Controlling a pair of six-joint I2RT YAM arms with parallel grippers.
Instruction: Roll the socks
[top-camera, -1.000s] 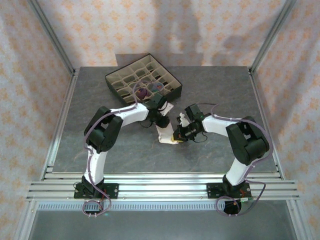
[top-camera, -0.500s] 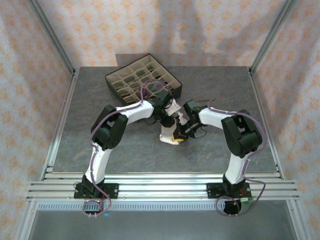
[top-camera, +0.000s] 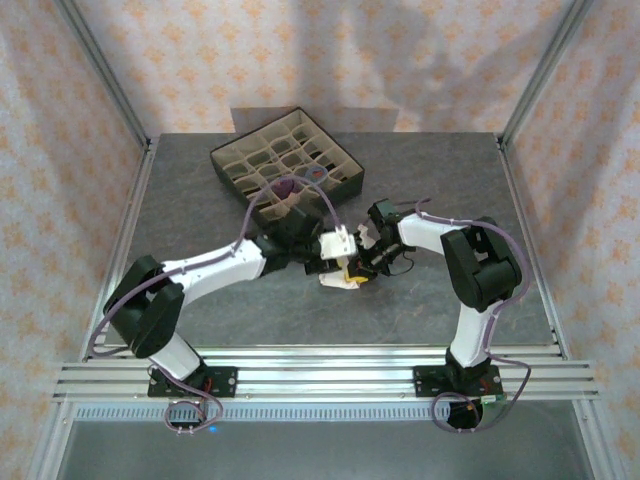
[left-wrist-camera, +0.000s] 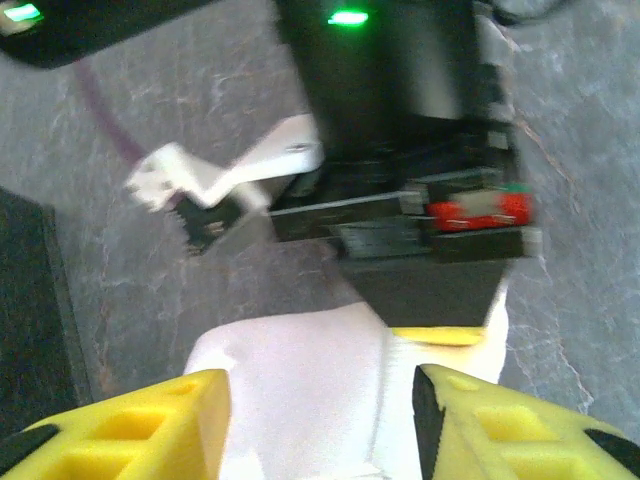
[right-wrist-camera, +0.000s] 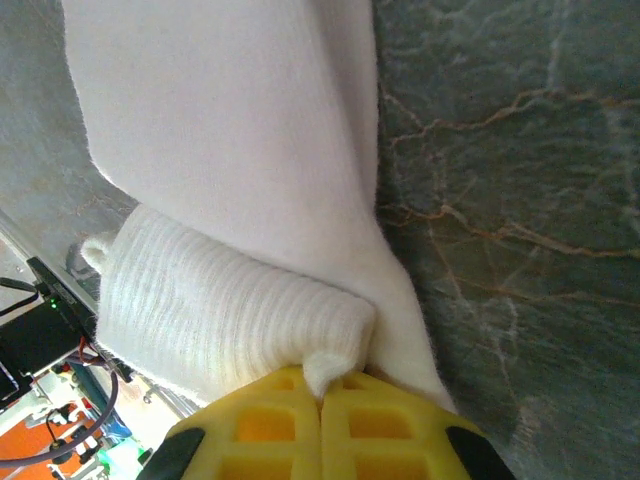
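A white sock (top-camera: 338, 277) lies partly rolled on the grey table, between the two arms. In the right wrist view its ribbed roll (right-wrist-camera: 220, 300) sits just above my right gripper (right-wrist-camera: 322, 385), which is shut on a small fold of it. My right gripper (top-camera: 358, 265) meets the sock from the right. My left gripper (left-wrist-camera: 320, 400) is open, its yellow fingers (left-wrist-camera: 130, 430) standing on either side of the white sock (left-wrist-camera: 300, 390). From above, the left gripper (top-camera: 338, 252) hovers at the sock's far end. A dark purple sock (top-camera: 285, 186) lies in the box.
A dark box (top-camera: 225, 165) of beige grid compartments stands at the back of the table, just behind both grippers. The right arm's black wrist (left-wrist-camera: 420, 240) is close in front of the left gripper. Metal frame posts rise at the table's corners.
The left arm has risen and stretched out from the left, and its jaws have spread apart over the sock. The right gripper has stayed shut on the sock.
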